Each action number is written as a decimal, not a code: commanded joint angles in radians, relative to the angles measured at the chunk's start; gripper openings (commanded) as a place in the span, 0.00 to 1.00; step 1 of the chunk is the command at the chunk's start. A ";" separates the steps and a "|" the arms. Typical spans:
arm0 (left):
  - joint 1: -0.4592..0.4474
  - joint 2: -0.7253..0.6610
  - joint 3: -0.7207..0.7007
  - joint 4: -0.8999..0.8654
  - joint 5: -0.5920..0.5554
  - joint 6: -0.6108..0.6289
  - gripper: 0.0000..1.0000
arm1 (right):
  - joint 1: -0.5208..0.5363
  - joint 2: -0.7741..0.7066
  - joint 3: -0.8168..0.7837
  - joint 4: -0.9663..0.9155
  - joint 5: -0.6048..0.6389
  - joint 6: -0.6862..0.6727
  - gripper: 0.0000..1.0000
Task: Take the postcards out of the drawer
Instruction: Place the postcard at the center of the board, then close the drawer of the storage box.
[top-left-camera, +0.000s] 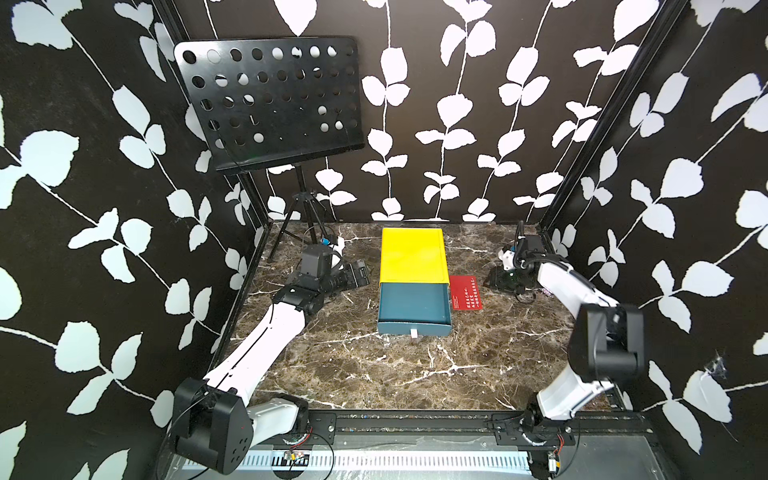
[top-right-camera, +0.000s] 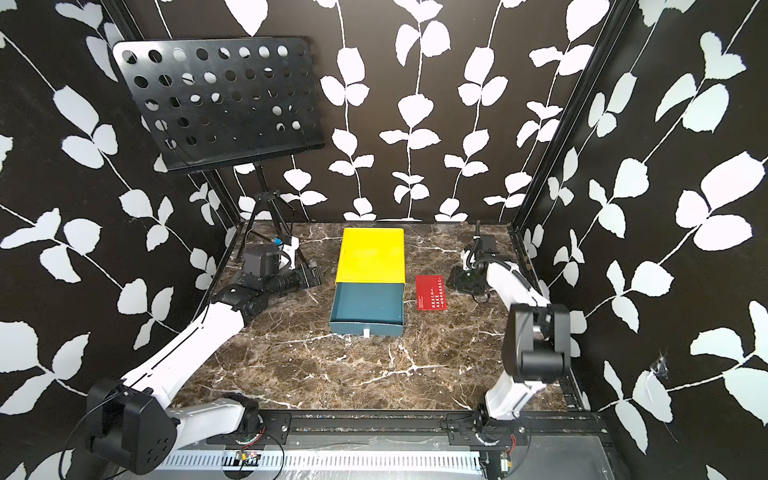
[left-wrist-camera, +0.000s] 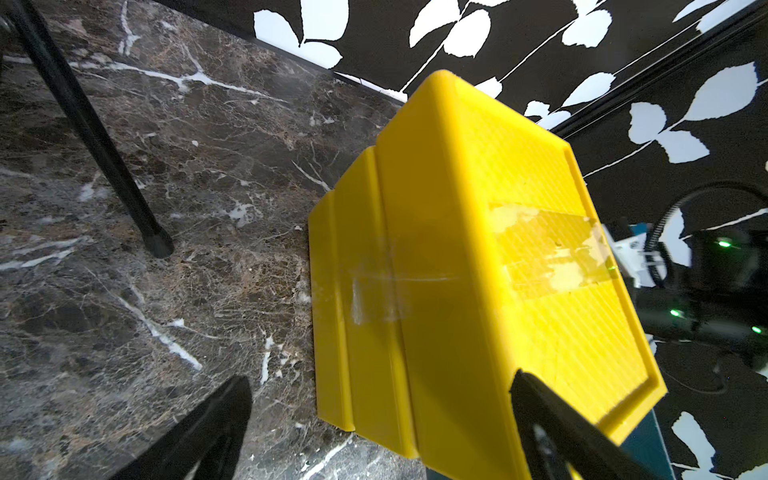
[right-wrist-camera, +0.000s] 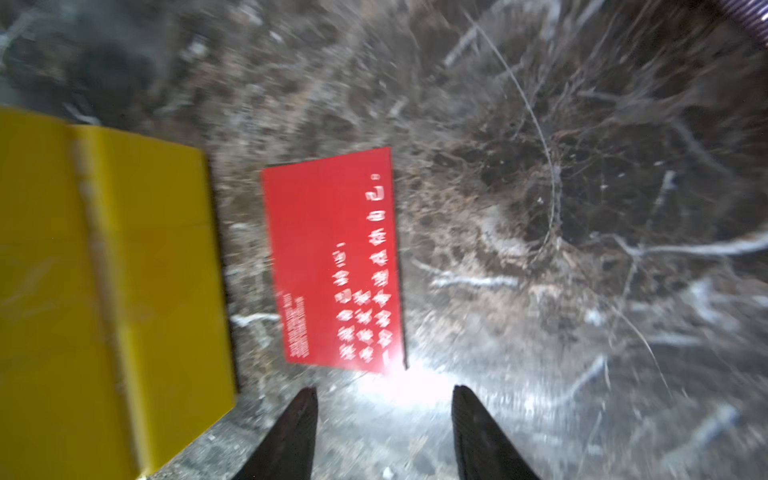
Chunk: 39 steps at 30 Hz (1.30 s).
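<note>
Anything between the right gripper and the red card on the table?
Nothing visible. The red card lies flat on the table beside the yellow box. Only bare marble separates it from the open right gripper.

Motion-blurred print (right-wrist-camera: 365, 299) on red postcard (right-wrist-camera: 307, 232)
</note>
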 joint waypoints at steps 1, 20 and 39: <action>0.008 0.007 0.027 0.018 0.014 0.011 0.99 | 0.052 -0.134 -0.047 -0.053 0.044 0.028 0.54; 0.011 0.014 0.021 0.055 0.039 -0.028 0.99 | 0.622 -0.605 0.094 -0.177 0.015 0.206 0.64; 0.092 -0.061 0.003 -0.051 -0.001 0.006 0.99 | 1.086 -0.321 0.154 -0.042 0.226 0.317 0.63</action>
